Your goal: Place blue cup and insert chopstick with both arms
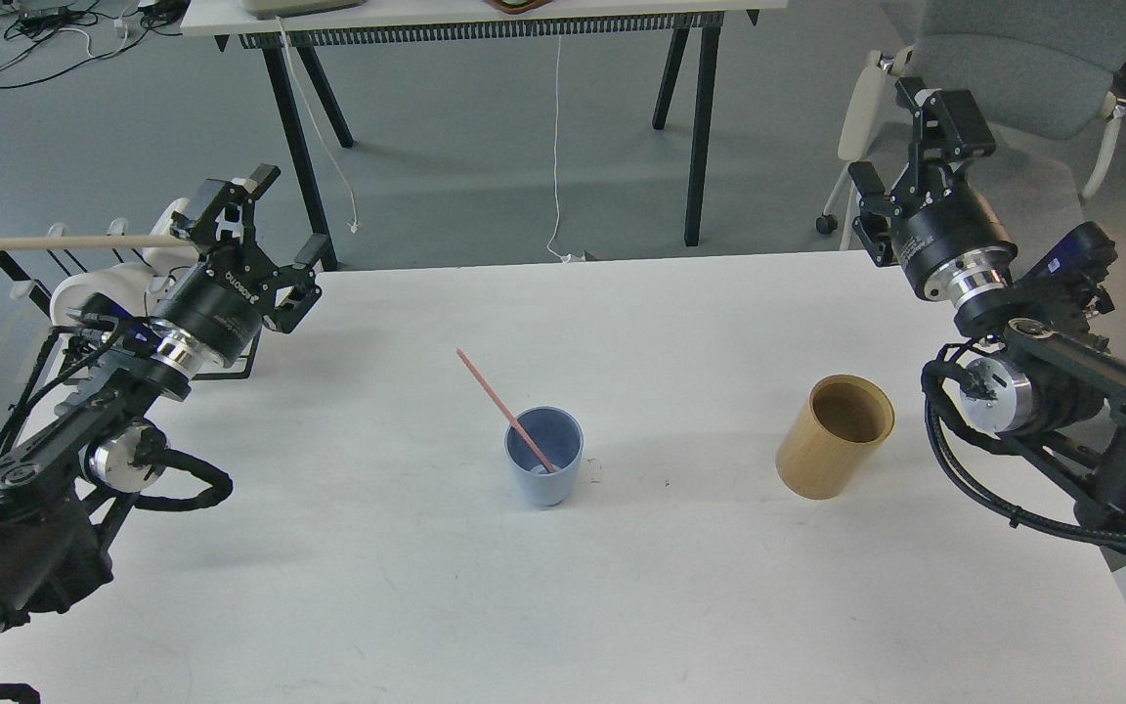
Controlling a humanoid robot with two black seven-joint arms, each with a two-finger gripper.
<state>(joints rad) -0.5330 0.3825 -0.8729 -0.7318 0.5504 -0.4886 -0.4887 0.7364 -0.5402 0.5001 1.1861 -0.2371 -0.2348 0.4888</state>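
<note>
While the blue cup (pixel 544 456) is seen upright mid-tabletop (pixel 622 606) with the pink chopstick (pixel 505 411) leaned inside toward eleven o'clock, a wooden holder (pixel 835 436) is found at three o'clock. Left gripper (pixel 265 220) and right gripper (pixel 915 147) are raised well apart, fingers spread wide, empty.

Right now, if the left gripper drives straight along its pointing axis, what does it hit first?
Probably nothing on the table. The left gripper points up and away to the right, off the back edge, toward the black legs of the far desk. The wooden rod sits right beside its fingers; depth is unclear.
</note>
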